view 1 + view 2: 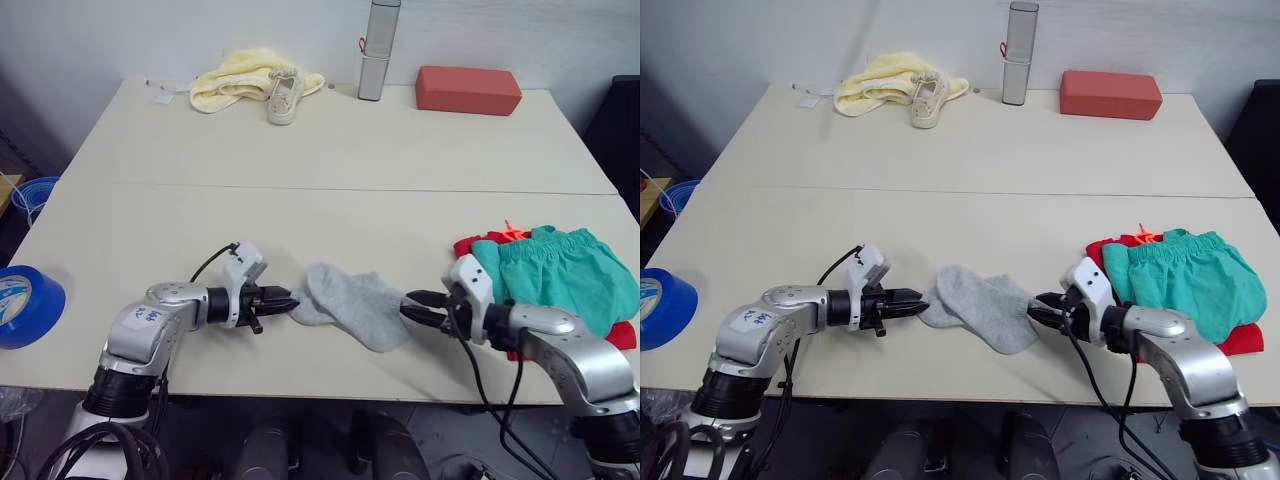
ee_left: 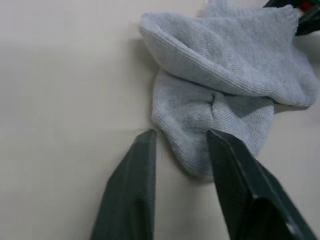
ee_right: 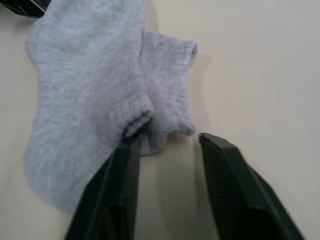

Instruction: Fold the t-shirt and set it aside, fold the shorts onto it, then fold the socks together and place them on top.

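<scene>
L gripper (image 1: 283, 303) and R gripper (image 1: 418, 306), both open w/ narrow gap, flank socks (image 1: 352, 304) on bench (image 1: 330, 150).

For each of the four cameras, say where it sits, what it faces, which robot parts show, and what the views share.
Left eye view: on the head, looking down over the table; both arms show, socks between them.
Right eye view: beside it, same scene; shorts lie on the t-shirt.
Left wrist view: on the left wrist, along the open left gripper at one end of the socks.
Right wrist view: on the right wrist, along the open right gripper at the other end.
Shared: all four show the socks.
</scene>
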You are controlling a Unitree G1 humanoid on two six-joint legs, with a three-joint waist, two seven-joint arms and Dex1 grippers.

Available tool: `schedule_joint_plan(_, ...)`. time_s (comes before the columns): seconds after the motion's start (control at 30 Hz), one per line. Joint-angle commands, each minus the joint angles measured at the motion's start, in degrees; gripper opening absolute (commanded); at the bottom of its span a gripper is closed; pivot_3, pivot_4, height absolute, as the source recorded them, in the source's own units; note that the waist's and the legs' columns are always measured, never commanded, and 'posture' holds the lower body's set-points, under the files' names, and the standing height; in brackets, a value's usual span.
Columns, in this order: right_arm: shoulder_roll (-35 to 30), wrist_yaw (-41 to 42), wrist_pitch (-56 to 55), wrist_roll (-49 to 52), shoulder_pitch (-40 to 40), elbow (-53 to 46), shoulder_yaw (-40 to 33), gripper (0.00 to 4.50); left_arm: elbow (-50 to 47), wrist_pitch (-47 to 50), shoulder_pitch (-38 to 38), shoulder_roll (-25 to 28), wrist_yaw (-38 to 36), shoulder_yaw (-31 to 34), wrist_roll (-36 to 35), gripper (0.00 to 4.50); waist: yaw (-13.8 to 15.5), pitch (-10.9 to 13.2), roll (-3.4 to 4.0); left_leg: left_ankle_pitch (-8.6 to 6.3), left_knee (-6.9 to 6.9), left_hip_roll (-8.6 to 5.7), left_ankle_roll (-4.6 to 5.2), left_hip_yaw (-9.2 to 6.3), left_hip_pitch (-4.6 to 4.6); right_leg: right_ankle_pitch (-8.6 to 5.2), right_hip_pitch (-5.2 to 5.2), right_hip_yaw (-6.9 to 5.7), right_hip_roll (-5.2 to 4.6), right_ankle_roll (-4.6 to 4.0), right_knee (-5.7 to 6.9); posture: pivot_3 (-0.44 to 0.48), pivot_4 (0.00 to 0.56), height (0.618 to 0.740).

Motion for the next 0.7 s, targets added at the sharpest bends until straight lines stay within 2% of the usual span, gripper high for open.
schedule_joint_plan(0.03, -4.4, 5.3, 2.5, 6.0, 3.7, -2.1, -8.1, 3.18, 2.4, 1.6, -0.4, 3.2, -1.9, 5.2, -3.0, 2.77, 0.0, 0.0, 0.0, 0.0, 0.0, 0.0, 0.0, -0.01, 0.0, 0.0, 0.0, 0.0, 0.0, 0.0, 0.0, 0.0, 0.15, 0.74)
schedule_joint_plan(0.17, -6.0, 5.0, 12.5, 15.1, 7.0, -4.8, -13.6, 4.5, 5.9, 7.3, -4.6, 4.7, -4.2, 6.8, -7.7, 4.05, 0.0, 0.0, 0.0, -0.01, -0.01, 0.01, 0.02, -0.02, 0.01, 0.0, 0.01, -0.01, 0.0, -0.01, -0.01, 0.0, 0.15, 0.74)
schedule_joint_plan(0.2, -5.8, 3.9, 14.5, 16.2, 7.4, -5.6, -13.8, 4.5, 6.9, 8.3, -6.1, 4.4, -4.0, 6.7, -8.1, 4.36, 0.1, 0.0, 0.0, -0.01, -0.01, 0.02, 0.03, -0.03, 0.01, 0.0, 0.01, -0.01, 0.0, -0.01, 0.0, 0.0, 0.15, 0.74)
schedule_joint_plan(0.23, -5.5, 3.1, 15.7, 16.9, 7.9, -6.6, -13.2, 4.5, 8.1, 9.1, -7.7, 4.0, -3.8, 6.2, -8.3, 4.47, 0.1, 0.0, 0.0, -0.01, 0.01, 0.02, 0.03, -0.07, 0.02, 0.0, 0.04, -0.02, -0.01, -0.01, 0.0, 0.0, 0.15, 0.74)
schedule_joint_plan(0.5, 0.7, -6.8, 18.8, 15.4, 6.3, -10.2, -5.8, 4.5, 18.8, 8.8, -18.3, -0.3, -3.9, -1.5, -4.6, 4.47, 0.0, 0.0, -0.01, -0.02, 0.01, -0.02, 0.0, -0.04, 0.0, 0.01, 0.04, -0.01, -0.02, 0.01, -0.02, 0.0, 0.15, 0.74)
schedule_joint_plan(0.7, 0.3, -7.3, 17.0, 12.3, 5.0, -11.6, 0.5, 4.5, 24.5, 4.9, -22.1, -3.9, -4.4, -5.1, -2.1, 4.47, -0.1, 0.0, -0.03, 0.0, 0.02, -0.01, -0.02, -0.01, 0.03, 0.01, 0.04, -0.01, 0.02, 0.01, 0.01, 0.0, 0.15, 0.74)
